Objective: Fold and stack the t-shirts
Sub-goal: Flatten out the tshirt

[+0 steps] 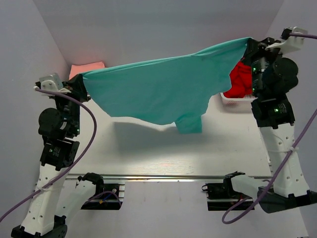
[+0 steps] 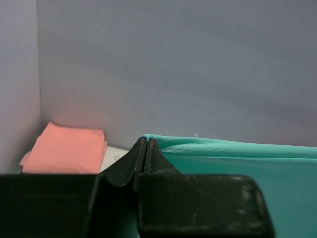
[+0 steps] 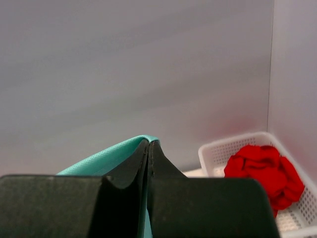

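The teal t-shirt [image 1: 163, 89] hangs stretched in the air between both arms, a sleeve dangling at its lower middle. My left gripper [image 1: 80, 82] is shut on its left corner; the left wrist view shows the closed fingertips [image 2: 145, 144] pinching teal cloth [image 2: 237, 163]. My right gripper [image 1: 251, 45] is shut on its right corner, higher up; teal cloth [image 3: 104, 158] shows at the closed tips [image 3: 149, 145]. The salmon-pink t-shirt [image 1: 85, 68] lies folded at the back left, also in the left wrist view [image 2: 67, 148]. The red t-shirt [image 1: 240, 79] is crumpled in the basket.
A white mesh basket [image 1: 237, 102] stands at the back right by the right arm, also in the right wrist view [image 3: 223, 151]. Grey walls close the back and sides. A metal rail [image 1: 163, 177] runs along the near edge between the arm bases.
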